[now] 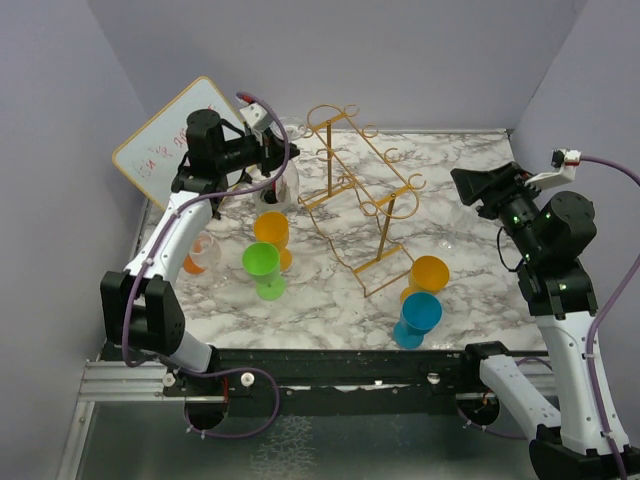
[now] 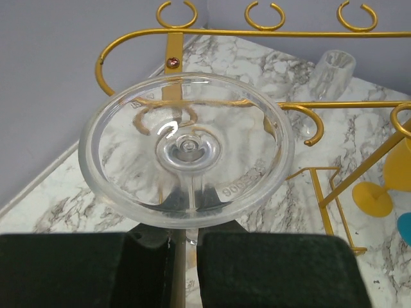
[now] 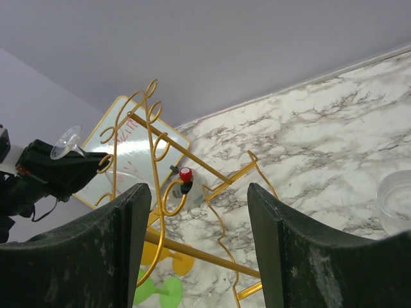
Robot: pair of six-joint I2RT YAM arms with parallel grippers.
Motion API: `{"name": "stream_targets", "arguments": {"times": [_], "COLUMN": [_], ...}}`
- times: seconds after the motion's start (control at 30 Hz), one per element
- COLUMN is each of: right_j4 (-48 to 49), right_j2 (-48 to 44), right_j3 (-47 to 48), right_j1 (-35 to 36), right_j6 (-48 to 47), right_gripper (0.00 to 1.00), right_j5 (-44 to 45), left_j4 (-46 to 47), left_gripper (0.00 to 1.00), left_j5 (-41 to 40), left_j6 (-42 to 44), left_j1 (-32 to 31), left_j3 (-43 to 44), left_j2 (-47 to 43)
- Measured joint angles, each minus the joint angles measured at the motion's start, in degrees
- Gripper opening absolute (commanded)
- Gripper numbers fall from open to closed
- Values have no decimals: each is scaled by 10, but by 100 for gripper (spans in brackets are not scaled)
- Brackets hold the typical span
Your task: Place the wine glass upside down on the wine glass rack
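Left gripper [image 2: 186, 242], jaws closed on the stem of the clear wine glass [image 2: 186, 154], foot upward, just beside the gold wine glass rack [image 2: 270, 33]; right gripper [image 3: 198, 199], jaws wide, empty, above the counter [image 1: 460, 160].

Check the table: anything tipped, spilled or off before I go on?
Nothing that I can see: by the left arm, a clear glass stands upright beside something orange, partly hidden by the arm. The green glass and blue glass stand upright; the rack looks straight.
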Motion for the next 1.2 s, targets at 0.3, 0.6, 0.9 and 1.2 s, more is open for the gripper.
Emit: {"name": "stream_targets", "arguments": {"times": [0.3,0.6,0.9,1.2], "right_j4": [-2,-2,-2,-2], "right_j2": [1,4,4,6], "right_j3": [0,0,0,0], "right_j1": [0,0,0,0], "right_j6": [-1,-2,-2,-2], "right_gripper": [66,66,66,67], "right_j5": [0,0,0,0], "left_j4": [-39,-44,-35,-19], "left_gripper": [0,0,0,0], "left_j5": [-16,-16,-17,-52], "left_j6": [71,83,80,61], "left_j1": [-16,-21,-34,-37], "left_j3": [39,48,64,74], "left_j2": [37,66,85,99]}}
